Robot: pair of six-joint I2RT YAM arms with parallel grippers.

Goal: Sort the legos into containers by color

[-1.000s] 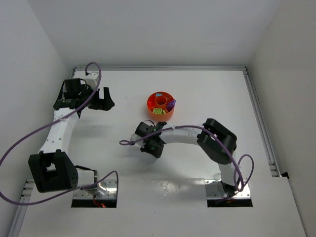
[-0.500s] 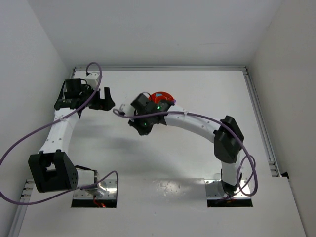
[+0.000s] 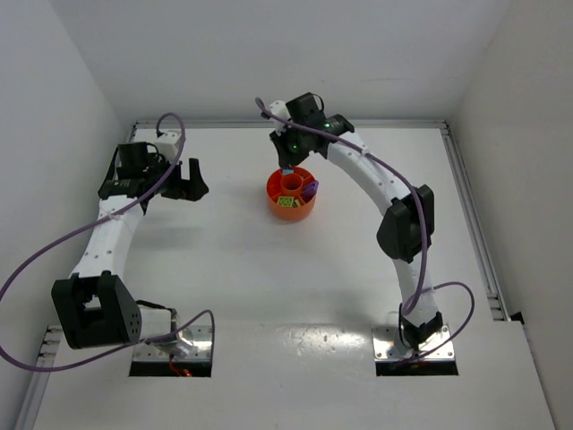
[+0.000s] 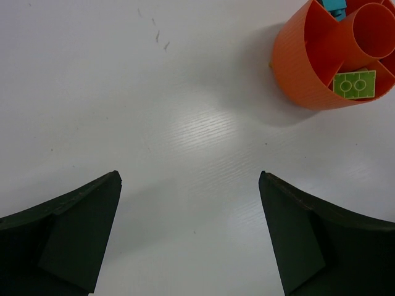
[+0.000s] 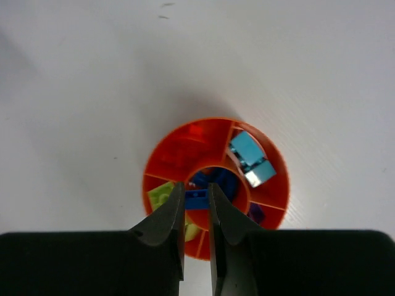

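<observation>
- The step in hand is judged to be the drop of a blue brick (image 5: 196,201) into the central cup (image 5: 216,166) of the orange tray (image 3: 288,213).
- The right gripper (image 5: 195,187) is held above the tray, with its jaws pressed in on the small blue brick. In the wrist view the brick sits over the near rim of the cup, where other blue pieces already lie.
- For a clean drop, the fingertips should be carried a little farther over the cup's middle. They should then be lowered close to its rim before the jaws are let go, so that the brick is not bounced into the wedge of the yellow-green brick (image 5: 162,194) or of the purple piece (image 5: 256,214).
- The teal bricks (image 5: 250,160) are seen in a wedge of their own, apart from the cup.
- The left gripper (image 4: 190,231) is parked well apart from the tray, with its jaws spread wide over the table and nothing between them.
- A second ago the right arm was folded low near the table's middle. Half a second ago it was passing just left of the tray, and now it is stretched out over it.
- The left arm and the tray are found where they were.
</observation>
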